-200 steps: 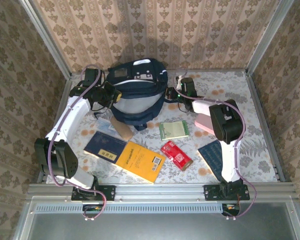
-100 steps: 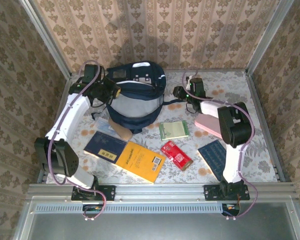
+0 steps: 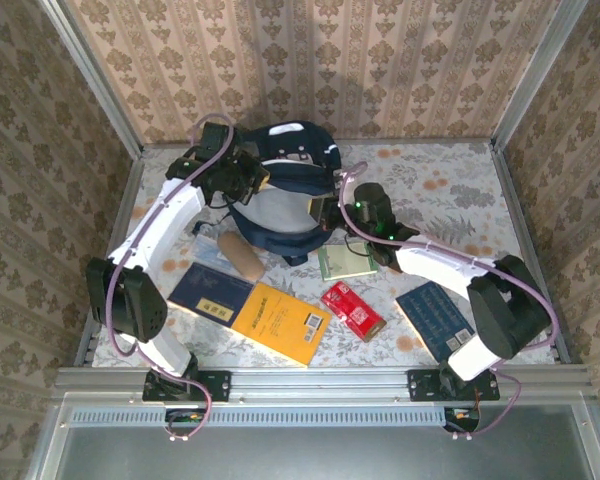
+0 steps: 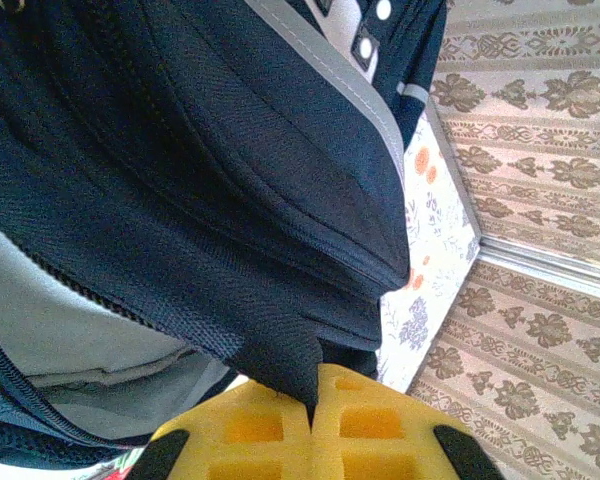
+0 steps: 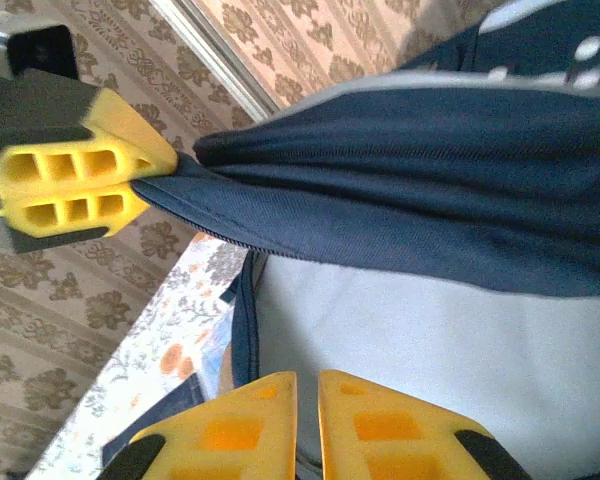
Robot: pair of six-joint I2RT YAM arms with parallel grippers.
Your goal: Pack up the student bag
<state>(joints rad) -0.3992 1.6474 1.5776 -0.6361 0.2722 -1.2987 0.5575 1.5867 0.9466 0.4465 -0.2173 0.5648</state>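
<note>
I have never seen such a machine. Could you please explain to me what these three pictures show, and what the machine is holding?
These are two robot arms, each ending in a gripper with two yellow fingers. One picture looks down from above and behind the arms. The other two come from small cameras on the wrists. On the flowered table is a navy student bag. In front of it lie a yellow book, a red packet, a green notebook and dark blue books. The left gripper is shut on a fold of the bag's dark fabric. The right gripper sits close to the bag's pale lining, its fingers almost together. Whether it pinches anything, I cannot tell.
</note>
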